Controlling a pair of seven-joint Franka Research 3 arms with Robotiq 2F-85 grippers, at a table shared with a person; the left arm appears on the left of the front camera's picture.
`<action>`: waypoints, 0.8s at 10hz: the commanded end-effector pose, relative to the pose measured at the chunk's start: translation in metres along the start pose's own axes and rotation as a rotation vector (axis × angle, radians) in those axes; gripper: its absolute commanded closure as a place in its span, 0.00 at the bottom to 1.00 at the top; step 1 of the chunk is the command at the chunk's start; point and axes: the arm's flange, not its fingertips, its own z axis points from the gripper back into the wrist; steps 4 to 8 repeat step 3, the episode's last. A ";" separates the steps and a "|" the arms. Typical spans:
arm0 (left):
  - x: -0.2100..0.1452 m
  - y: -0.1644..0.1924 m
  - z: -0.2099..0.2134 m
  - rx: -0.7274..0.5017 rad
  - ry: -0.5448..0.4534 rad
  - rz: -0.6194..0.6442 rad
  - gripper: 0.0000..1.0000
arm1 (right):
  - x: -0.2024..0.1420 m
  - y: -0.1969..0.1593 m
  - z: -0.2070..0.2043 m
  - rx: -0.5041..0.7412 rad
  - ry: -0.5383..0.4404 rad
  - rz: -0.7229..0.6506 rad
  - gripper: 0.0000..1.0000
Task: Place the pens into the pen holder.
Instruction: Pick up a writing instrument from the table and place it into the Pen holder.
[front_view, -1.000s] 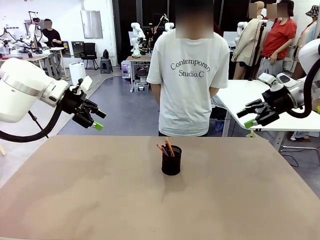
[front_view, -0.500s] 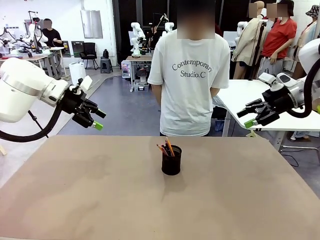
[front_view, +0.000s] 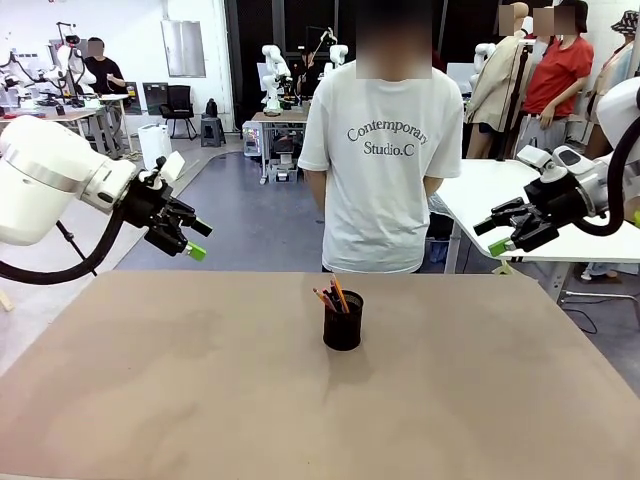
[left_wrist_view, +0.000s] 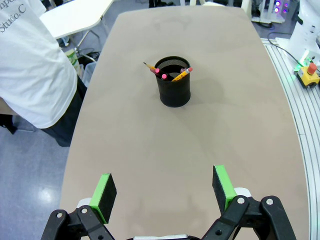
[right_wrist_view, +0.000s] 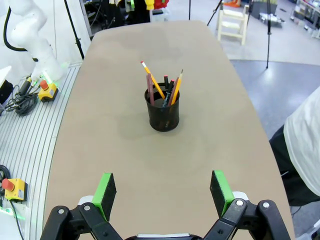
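The pen holder (front_view: 343, 322) is a small black mesh cup standing upright in the middle of the brown table (front_view: 200, 400). Several pens (front_view: 335, 296) stand inside it, their ends sticking out above the rim. In the wrist views the pen holder (left_wrist_view: 173, 81) (right_wrist_view: 164, 114) and the pens (left_wrist_view: 172, 74) (right_wrist_view: 165, 89) show ahead of the fingers. My left gripper (front_view: 199, 240) hangs open above the table's far left edge, nothing between its fingers. My right gripper (front_view: 491, 237) hangs open off the far right, also with nothing in it. Both are well away from the holder.
A person in a white T-shirt (front_view: 385, 150) stands at the far side of the table, hands behind the back. A white table (front_view: 500, 200) stands behind on the right. Red emergency buttons (left_wrist_view: 310, 68) (right_wrist_view: 11, 186) sit on the floor rails beside the table.
The person has shifted slightly to the right. Both arms and the holder have stayed where they were.
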 end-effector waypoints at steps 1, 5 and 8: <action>0.001 -0.001 0.002 -0.007 -0.005 0.002 0.00 | 0.000 0.002 0.001 -0.002 0.000 0.000 0.00; 0.001 -0.001 0.002 -0.007 -0.005 0.002 0.00 | 0.000 0.002 0.001 -0.002 0.000 0.000 0.00; 0.001 -0.001 0.002 -0.007 -0.005 0.002 0.00 | 0.000 0.002 0.001 -0.002 0.000 0.000 0.00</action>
